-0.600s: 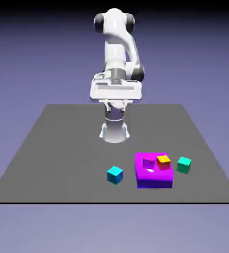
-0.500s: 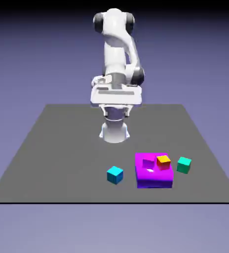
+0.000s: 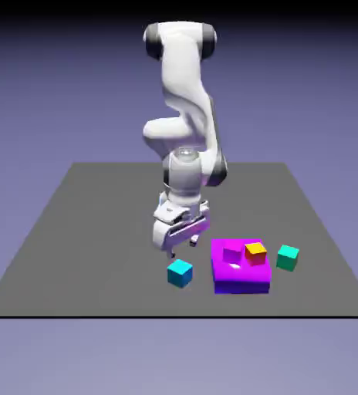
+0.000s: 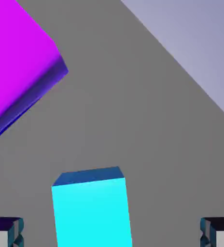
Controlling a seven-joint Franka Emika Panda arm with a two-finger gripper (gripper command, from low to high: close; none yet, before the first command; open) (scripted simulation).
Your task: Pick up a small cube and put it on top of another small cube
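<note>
Cyan cube lined up for the grasp, its sides near-square to the open pincer.

In the exterior view, the small cyan cube (image 3: pixel 180 273) is seen low, just left of centre, on the tabletop (image 3: pixel 97 254), just below and beside the pincer (image 3: pixel 183 248). In the hand view it is framed at the bottom, between the widely parted fingertips but closer to the left one; nothing is held. No long axis is shown; only a slight skew is seen, so a small sideways correction and a descent seem to be called for. One arm (image 3: pixel 184 85) is shown. Counted: one cyan cube, one teal-green cube (image 3: pixel 288 258) at lower right, one big magenta block (image 3: pixel 241 285) between them, and on it one small magenta cube (image 3: pixel 232 253) and one orange-and-red cube (image 3: pixel 255 254).
</note>
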